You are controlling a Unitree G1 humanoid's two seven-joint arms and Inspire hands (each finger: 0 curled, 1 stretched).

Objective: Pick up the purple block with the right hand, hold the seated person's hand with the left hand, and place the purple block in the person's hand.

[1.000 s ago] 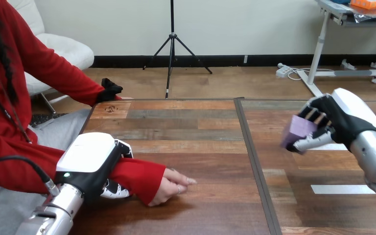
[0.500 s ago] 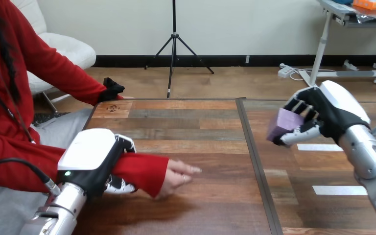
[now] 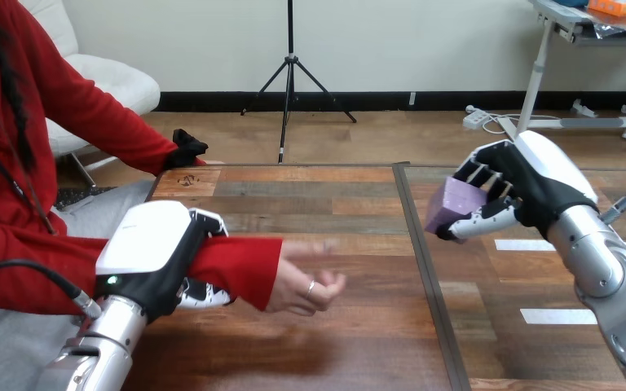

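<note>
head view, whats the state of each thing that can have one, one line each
purple block: off the table, gripped in the right hand
right hand: raised, fingers curled round the block
left hand: fingers and thumb curled round the person's forearm
person's hand: fingers loosely curled, empty, apart from the block

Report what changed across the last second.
The right hand, shut on the purple block, carried it left toward the person's hand, which lifted slightly off the table and curled its fingers. The left hand stayed clamped round the person's forearm, and the block stayed in the same grip.
</note>
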